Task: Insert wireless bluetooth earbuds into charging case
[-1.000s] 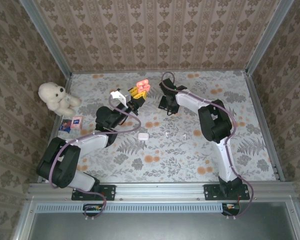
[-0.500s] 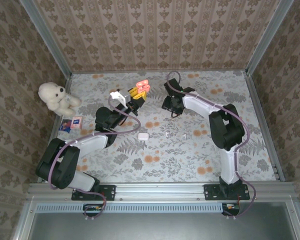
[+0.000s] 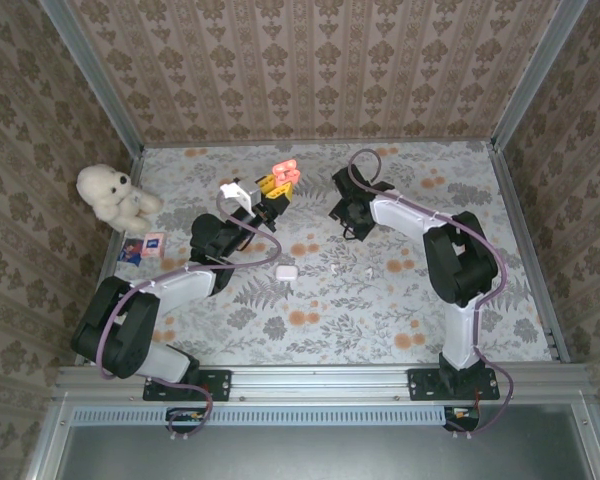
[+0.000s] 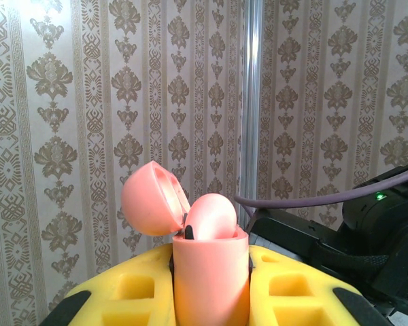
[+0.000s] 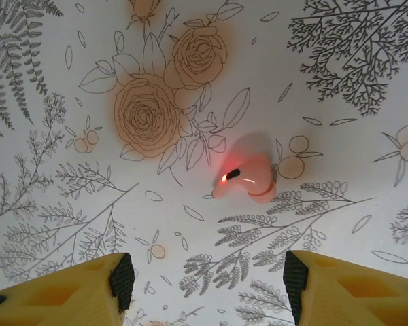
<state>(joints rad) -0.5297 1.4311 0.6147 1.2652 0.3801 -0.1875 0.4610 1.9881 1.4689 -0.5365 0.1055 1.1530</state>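
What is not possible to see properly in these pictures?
- Left wrist view: the seated bud and the wall of the case hide the rest of its inside; the bottom edge cuts off its base.
- Top view: the white buds are too small to tell how they lie.
- Right wrist view: the bottom edge cuts off the fingers of the right hand; the loose bud hides its own underside.

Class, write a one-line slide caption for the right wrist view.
Right gripper, jaws open, above an orange-red earbud lying on the floral table.
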